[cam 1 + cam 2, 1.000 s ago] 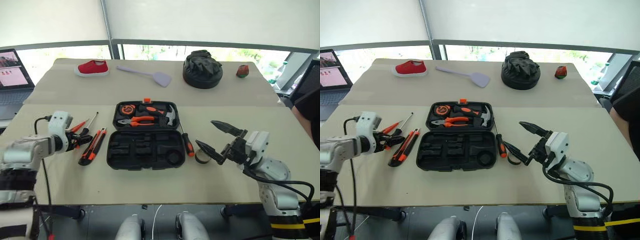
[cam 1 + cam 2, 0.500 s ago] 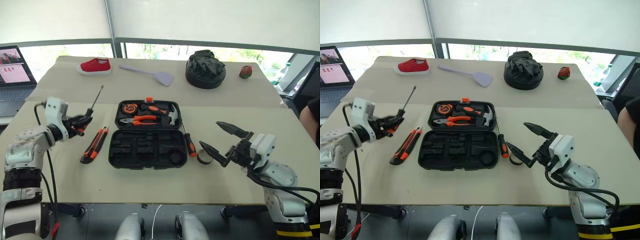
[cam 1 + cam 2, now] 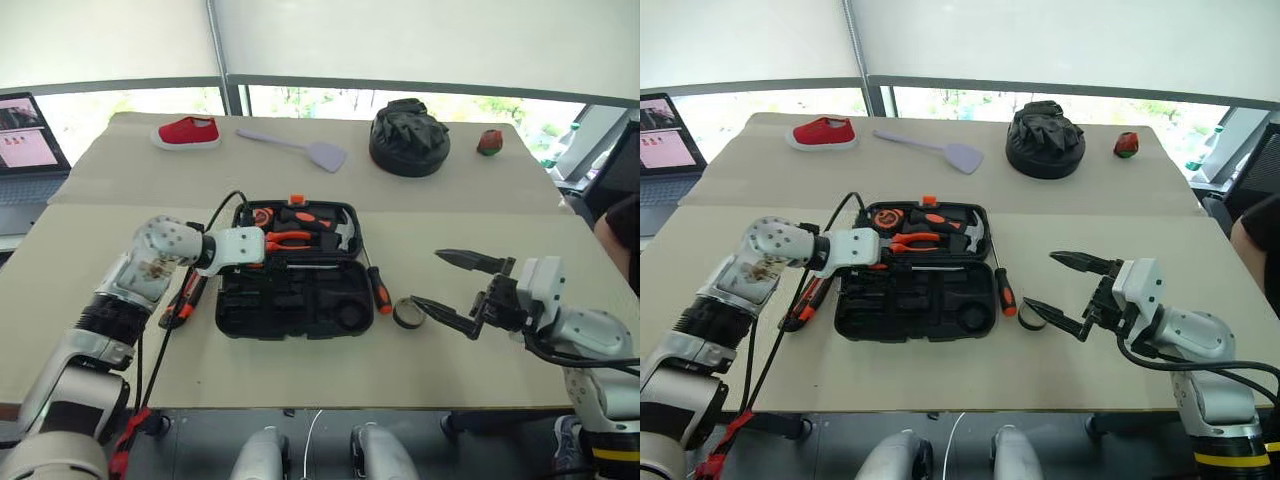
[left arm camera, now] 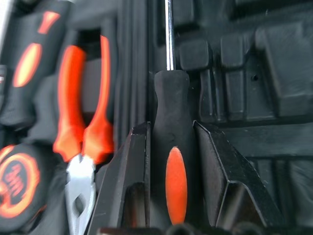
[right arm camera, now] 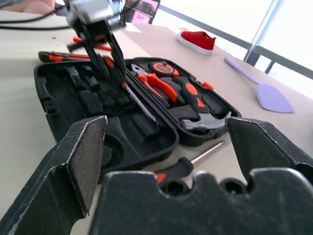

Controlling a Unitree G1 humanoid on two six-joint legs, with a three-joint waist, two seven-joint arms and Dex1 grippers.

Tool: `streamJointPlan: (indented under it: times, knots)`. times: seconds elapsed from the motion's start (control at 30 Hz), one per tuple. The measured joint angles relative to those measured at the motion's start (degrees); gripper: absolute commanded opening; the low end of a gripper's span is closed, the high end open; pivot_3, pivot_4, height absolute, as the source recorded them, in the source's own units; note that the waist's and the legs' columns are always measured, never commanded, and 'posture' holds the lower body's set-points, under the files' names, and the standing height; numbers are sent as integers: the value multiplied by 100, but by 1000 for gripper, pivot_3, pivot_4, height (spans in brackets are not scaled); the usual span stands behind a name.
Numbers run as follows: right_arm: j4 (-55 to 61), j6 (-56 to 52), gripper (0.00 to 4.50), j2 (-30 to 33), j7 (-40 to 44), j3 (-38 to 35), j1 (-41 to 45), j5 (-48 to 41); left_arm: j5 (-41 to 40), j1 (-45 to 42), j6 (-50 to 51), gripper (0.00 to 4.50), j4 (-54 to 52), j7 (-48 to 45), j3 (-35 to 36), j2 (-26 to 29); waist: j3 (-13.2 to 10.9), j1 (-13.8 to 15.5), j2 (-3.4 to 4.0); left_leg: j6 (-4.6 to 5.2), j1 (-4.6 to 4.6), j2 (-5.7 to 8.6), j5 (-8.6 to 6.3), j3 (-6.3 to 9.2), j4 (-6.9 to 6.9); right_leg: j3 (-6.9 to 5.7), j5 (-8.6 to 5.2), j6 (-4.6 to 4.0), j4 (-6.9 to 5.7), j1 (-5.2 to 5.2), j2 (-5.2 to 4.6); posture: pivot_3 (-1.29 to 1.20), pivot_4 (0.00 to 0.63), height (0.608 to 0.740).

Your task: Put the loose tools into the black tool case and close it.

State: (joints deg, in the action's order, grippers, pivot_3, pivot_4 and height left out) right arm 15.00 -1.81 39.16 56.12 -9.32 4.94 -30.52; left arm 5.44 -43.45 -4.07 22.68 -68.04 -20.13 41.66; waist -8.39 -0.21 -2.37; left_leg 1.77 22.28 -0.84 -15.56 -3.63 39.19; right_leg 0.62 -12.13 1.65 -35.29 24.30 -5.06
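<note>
Currently carrying one of the loose tools, a screwdriver with a black and orange handle, clamped between the fingers of the left gripper and poised over the hinge line of the black tool case, shaft lying across toward the case's right side. Lying open near the middle of the tabletop, lid half already showing pliers, a tape measure and a hammer seated in their slots, near half showing moulded recesses mostly vacant. Hovering wide apart and holding nothing, the right gripper, off the case's right end toward the tabletop's right edge. Waiting outside: another screwdriver touching or just beside the case's right end, and a utility knife by its left end, partly hidden under the left arm. Judging roughly the early-to-middle stretch: seating the held screwdriver, collecting the remaining pieces, then folding the lid shut and latching, all not yet done. Sitting near the right gripper, a small dark ring, purpose unclear.
</note>
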Motion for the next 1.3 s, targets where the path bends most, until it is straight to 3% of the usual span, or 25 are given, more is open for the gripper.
streamJointPlan:
  times: [0.27, 0.33, 0.43, 0.6, 0.7, 0.9, 1.3]
  knots:
    - [231, -143, 4500, -144, -3, 299, 322, 0, 273, -137, -319, 866, 213, -25, -49, -45, 0, 45, 0, 4, 2, 1, -3, 1, 12, -3, 4, 9, -2, -4, -10, 0, 150, 740]
    - [232, -147, 4500, -144, -2, 309, 343, 1, 330, -143, -332, 1885, 213, -13, -47, -45, 0, 58, 0, 4, 1, 1, -2, 1, 13, -4, 5, 9, -3, -5, -9, 0, 150, 740]
    - [232, -167, 4500, -144, 1, 320, 349, 1, 291, -139, -271, 2797, 211, -41, 4, -152, 0, 81, 0, 4, 1, 1, -2, 2, 19, -5, 5, 9, -10, -5, -9, 0, 150, 740]
    - [234, -252, 4500, -150, -1, 389, 371, -1, -340, -122, 436, 2797, -62, 124, 473, -701, -2, 98, 2, 24, 35, -2, -14, 18, 71, -12, 4, 20, -45, 2, -14, 0, 150, 740]
    - [230, -323, 4500, -203, -8, 388, 283, -6, -648, -110, 655, 2130, -314, 198, 756, -839, -1, 86, 2, 30, 35, 1, -18, 18, 74, -10, 5, 23, -48, 1, -15, 0, 150, 740]
    - [170, -349, 4500, -294, -36, 368, 190, -5, -711, 118, 963, 53, -282, 568, 837, -864, -1, 69, 2, 30, 28, 2, -18, 17, 74, -8, 5, 22, -45, 1, -11, 0, 150, 740]
    - [104, -343, 4500, -407, -178, 359, 64, 33, -312, 636, 1461, 53, -605, 1011, 630, -971, -1, 89, 3, 31, 6, 2, -19, 12, 72, 1, 3, 25, -41, -16, -16, 0, 150, 740]
